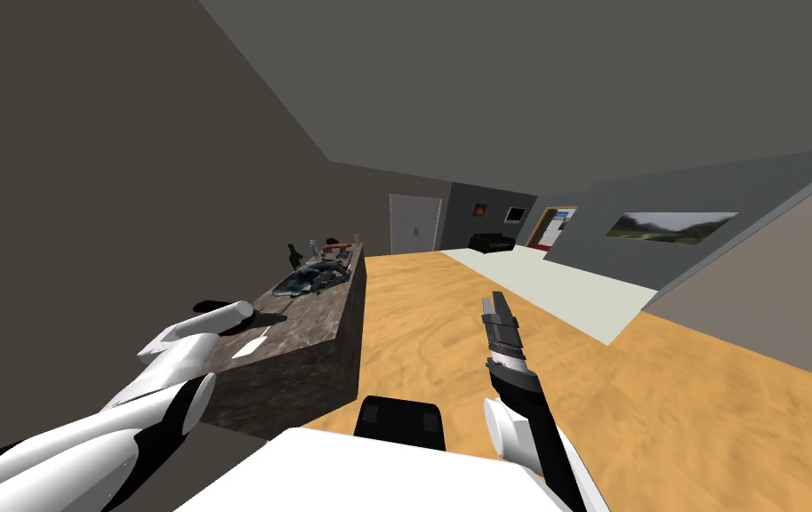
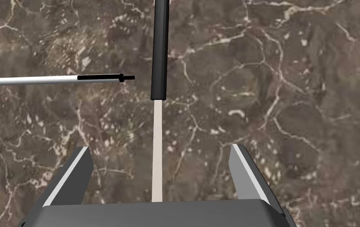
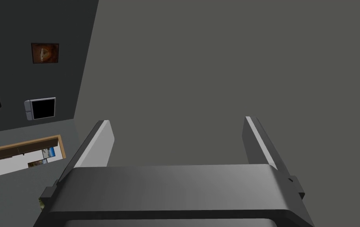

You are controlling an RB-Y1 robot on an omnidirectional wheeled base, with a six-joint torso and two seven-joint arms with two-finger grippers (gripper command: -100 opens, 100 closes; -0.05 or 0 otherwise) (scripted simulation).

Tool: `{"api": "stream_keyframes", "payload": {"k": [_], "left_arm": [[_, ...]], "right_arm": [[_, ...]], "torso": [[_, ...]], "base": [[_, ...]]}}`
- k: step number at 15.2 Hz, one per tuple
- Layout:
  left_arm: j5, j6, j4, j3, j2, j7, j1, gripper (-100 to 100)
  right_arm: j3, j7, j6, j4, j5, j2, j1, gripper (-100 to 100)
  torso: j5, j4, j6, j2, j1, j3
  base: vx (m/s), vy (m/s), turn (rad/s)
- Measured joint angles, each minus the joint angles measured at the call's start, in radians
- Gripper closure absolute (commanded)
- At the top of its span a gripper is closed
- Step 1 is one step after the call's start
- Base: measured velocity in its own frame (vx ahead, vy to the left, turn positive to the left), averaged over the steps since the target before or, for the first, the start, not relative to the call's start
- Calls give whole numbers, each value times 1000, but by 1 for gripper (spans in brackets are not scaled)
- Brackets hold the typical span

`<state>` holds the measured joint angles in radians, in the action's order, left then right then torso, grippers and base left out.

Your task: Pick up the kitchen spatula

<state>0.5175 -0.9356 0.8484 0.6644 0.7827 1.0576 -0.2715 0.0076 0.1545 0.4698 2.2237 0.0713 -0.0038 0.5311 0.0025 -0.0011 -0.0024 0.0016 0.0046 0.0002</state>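
No readable text, labels or numbers.

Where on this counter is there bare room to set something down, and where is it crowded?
Bare: the counter beside the spatula, on the side away from the pen; the open left gripper straddles the spatula. Crowded: the far end, round the sink and bottles.

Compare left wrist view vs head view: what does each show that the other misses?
Left wrist adds: the left hand, open, straddling the spatula, with its pale strip between the fingers and its black handle beyond, and a black-and-white pen lying apart beside the handle. Head adds: the right hand over the wooden floor, and a green bottle at the counter's far end. Both: the brown marbled countertop.
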Motion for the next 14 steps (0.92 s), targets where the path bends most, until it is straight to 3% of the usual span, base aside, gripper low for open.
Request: {"api": "stream_keyframes", "payload": {"k": [10, 13, 14], "left_arm": [[16, -136, 6, 0, 35, 10, 35, -100], [13, -120, -7, -2, 23, 3, 35, -100], [13, -114, -10, -2, 22, 1, 35, 100]], "right_arm": [[0, 0, 0, 0, 0, 0, 0, 0], [0, 0, 0, 0, 0, 0, 0, 0], [0, 0, 0, 0, 0, 0, 0, 0]], "torso": [[0, 0, 0, -2, -1, -1], [1, -1, 0, -5, 3, -3], [1, -1, 0, -5, 3, -3]], "base": [[-9, -23, -12], [40, 23, 24], [11, 6, -1]]}}
